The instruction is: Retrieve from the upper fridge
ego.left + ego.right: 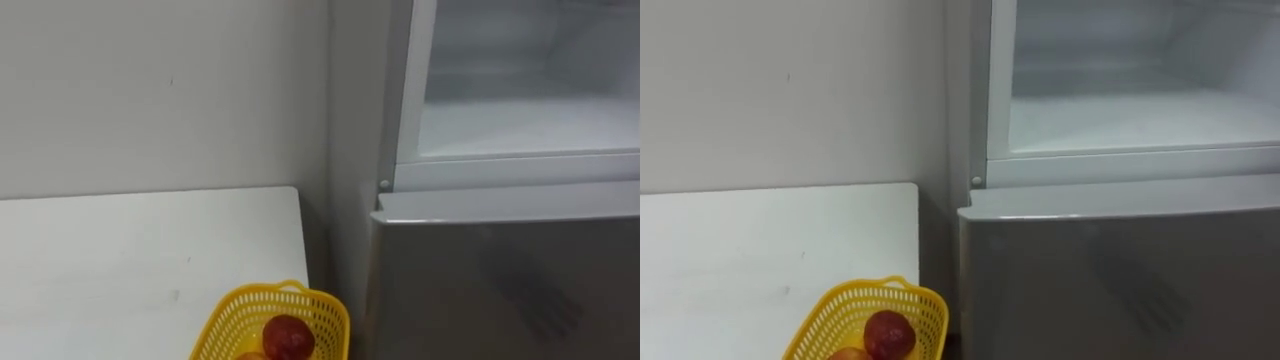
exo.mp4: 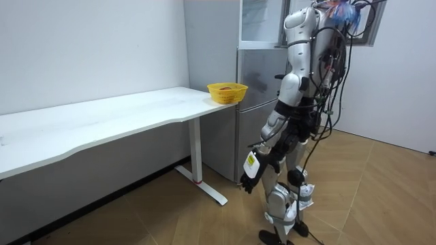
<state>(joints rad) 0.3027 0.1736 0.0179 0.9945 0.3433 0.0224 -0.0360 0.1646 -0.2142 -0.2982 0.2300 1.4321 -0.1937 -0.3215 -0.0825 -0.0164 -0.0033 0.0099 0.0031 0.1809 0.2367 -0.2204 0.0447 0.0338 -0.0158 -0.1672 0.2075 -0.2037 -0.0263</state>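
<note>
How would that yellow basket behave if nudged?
The yellow basket looks like thin mesh plastic, so it is probably light and slides easily. It sits near the table edge, so a shove might tip it off. Its red fruit could roll.

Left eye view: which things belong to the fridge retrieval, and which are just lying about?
Job: grey fridge's open upper compartment; yellow plastic mesh basket; round red fruit inside it.
Lying about: white table; fridge's closed lower door.
</note>
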